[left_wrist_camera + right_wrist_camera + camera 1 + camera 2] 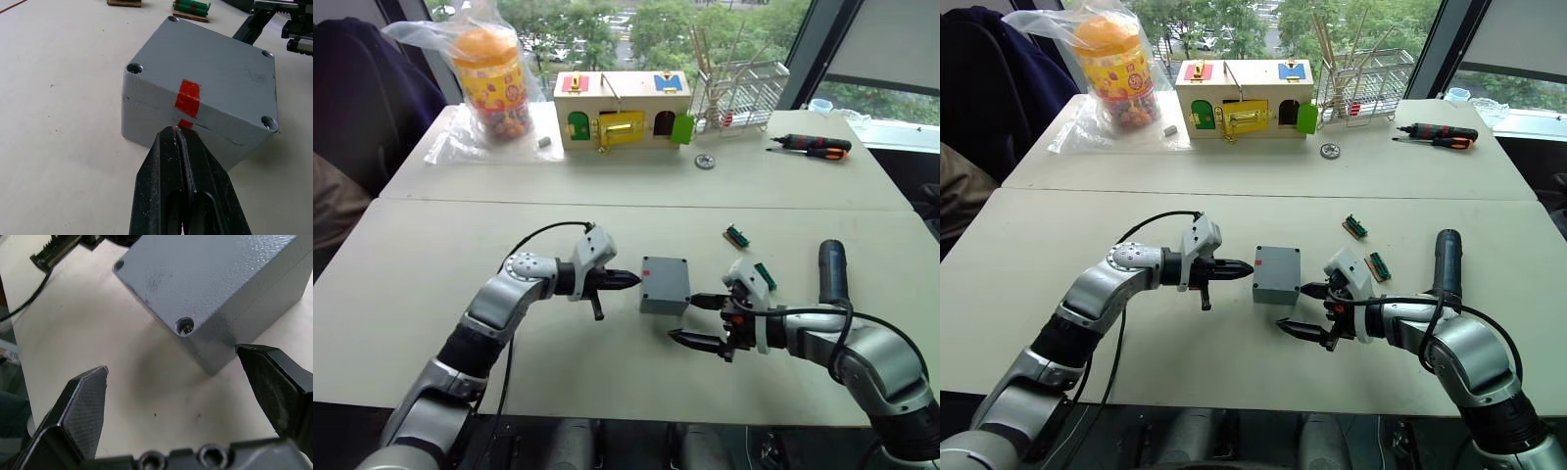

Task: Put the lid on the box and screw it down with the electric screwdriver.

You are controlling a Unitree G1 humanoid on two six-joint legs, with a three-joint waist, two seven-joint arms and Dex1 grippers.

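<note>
The grey box (665,291) stands in the middle of the near table. The lid (210,63) sits on top of it, with a seam line between them and a red tape mark running across both. My left gripper (631,281) is shut, and its tips touch the box's left wall at the red mark. My right gripper (693,321) is open just off the box's near right corner, with one fingertip (264,367) close to that corner and nothing held. The dark blue electric screwdriver (831,271) lies on the table beside my right arm.
Two small green connector pieces (736,235) lie right of the box. On the far table stand a wooden box with coloured doors (622,113), an orange jar in a plastic bag (489,78) and a wire rack (739,93). A black-and-orange hand screwdriver (813,147) and a small gear (705,162) lie there too.
</note>
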